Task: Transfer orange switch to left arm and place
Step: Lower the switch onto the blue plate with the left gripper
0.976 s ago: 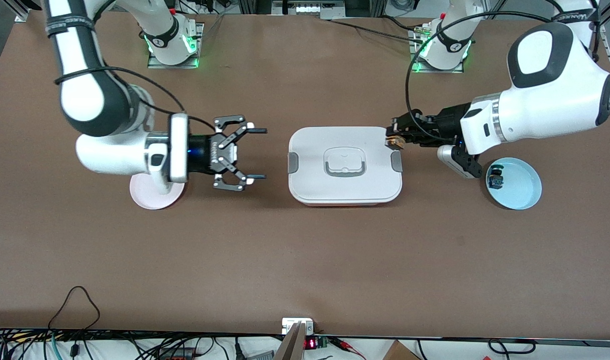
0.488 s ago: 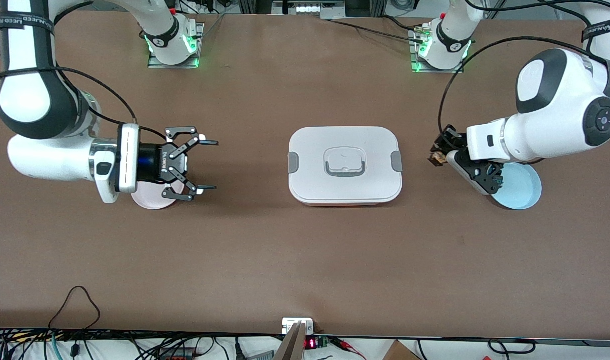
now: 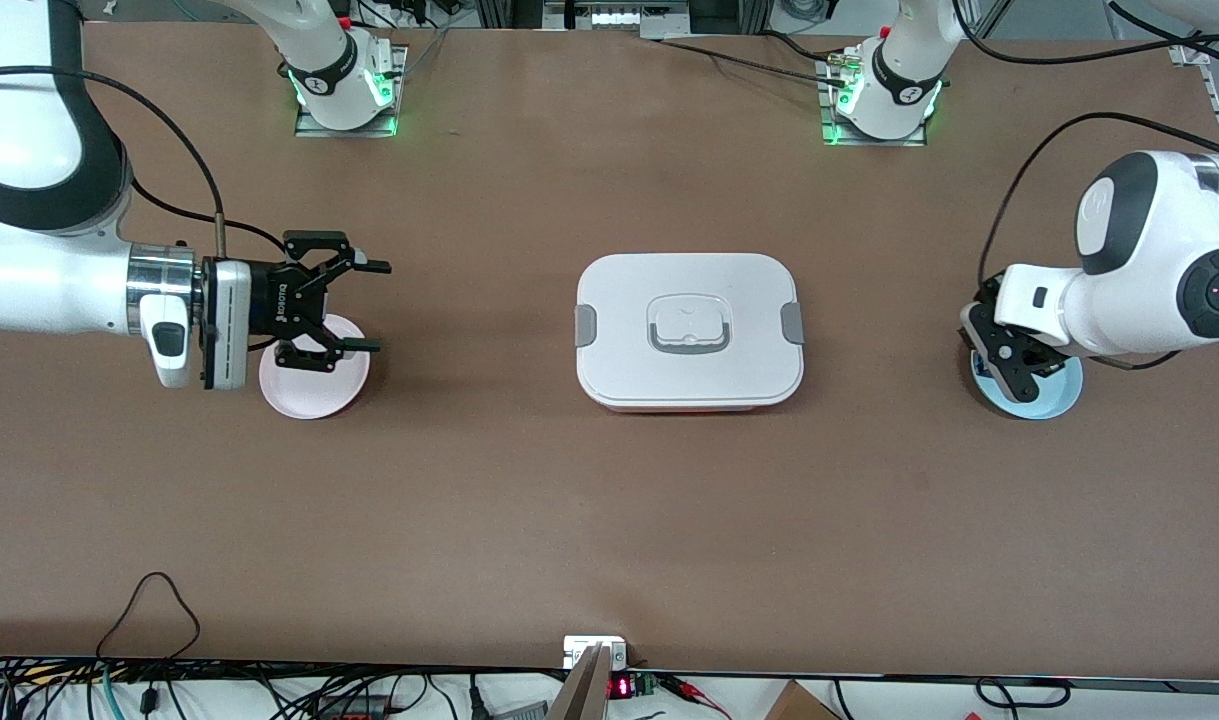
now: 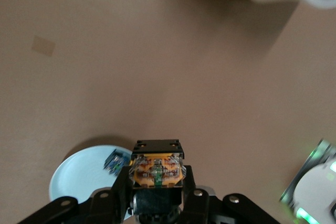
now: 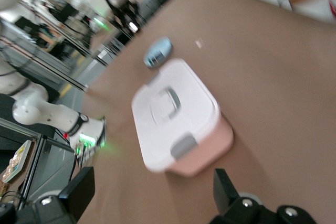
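Left gripper [image 4: 157,182] pinches the orange switch [image 4: 157,170] above the blue plate [image 3: 1054,400], at the left arm's end of the counter [image 3: 609,520], clear of the box [image 3: 689,330]. Right gripper [image 3: 354,305] is spread over the pink plate [image 3: 309,390], backing away empty after the handover.

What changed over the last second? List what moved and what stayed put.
The left gripper, shut on the orange switch, drew back from the box's edge to over the blue plate. The right gripper, jaws open and empty, pulled away from the box to over the pink plate. Nothing was grasped or released. Box, both plates and the blue switch stayed put.
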Available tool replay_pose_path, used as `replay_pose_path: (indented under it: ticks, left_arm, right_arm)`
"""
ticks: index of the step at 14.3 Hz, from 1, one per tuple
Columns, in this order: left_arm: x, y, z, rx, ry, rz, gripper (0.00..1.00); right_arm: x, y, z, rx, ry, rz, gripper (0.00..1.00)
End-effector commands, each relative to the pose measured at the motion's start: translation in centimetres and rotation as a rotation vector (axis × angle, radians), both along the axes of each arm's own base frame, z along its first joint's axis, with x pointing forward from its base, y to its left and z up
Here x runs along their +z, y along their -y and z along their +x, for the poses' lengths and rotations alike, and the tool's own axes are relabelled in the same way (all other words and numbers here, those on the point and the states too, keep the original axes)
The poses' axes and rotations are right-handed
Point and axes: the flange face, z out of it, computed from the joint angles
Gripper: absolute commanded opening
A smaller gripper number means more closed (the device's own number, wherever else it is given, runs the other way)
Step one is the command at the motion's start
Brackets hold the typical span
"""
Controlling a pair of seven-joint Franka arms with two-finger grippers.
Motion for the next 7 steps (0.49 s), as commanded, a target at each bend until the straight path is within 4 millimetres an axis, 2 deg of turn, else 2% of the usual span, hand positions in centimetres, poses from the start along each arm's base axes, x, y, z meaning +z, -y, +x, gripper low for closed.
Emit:
replay_pose_path:
  ticks: [1, 3, 6, 7]
  left_arm:
    - [-1.0, -3.3, -0.6, -0.128, 0.002, 0.002, 0.27]
    - [-3.6, -7.3, -1.4, -0.187, 0.038, 0.000, 0.27]
    - [-6.4, -10.9, -2.2, -0.315, 0.110, 0.002, 0.27]
    - [-7.7, -12.0, -2.6, -0.363, 0.144, 0.000, 0.27]
  right_arm:
    - [-0.5, 1.4, -1.0, -0.105, -0.189, -0.195, 1.00]
    - [-0.7, 2.3, -1.2, -0.210, -0.305, -0.361, 1.00]
    - [-0.6, 2.7, -2.3, -0.355, -0.482, -0.676, 1.00]
    - [-0.3, 2.3, -2.5, -0.382, -0.496, -0.748, 1.00]
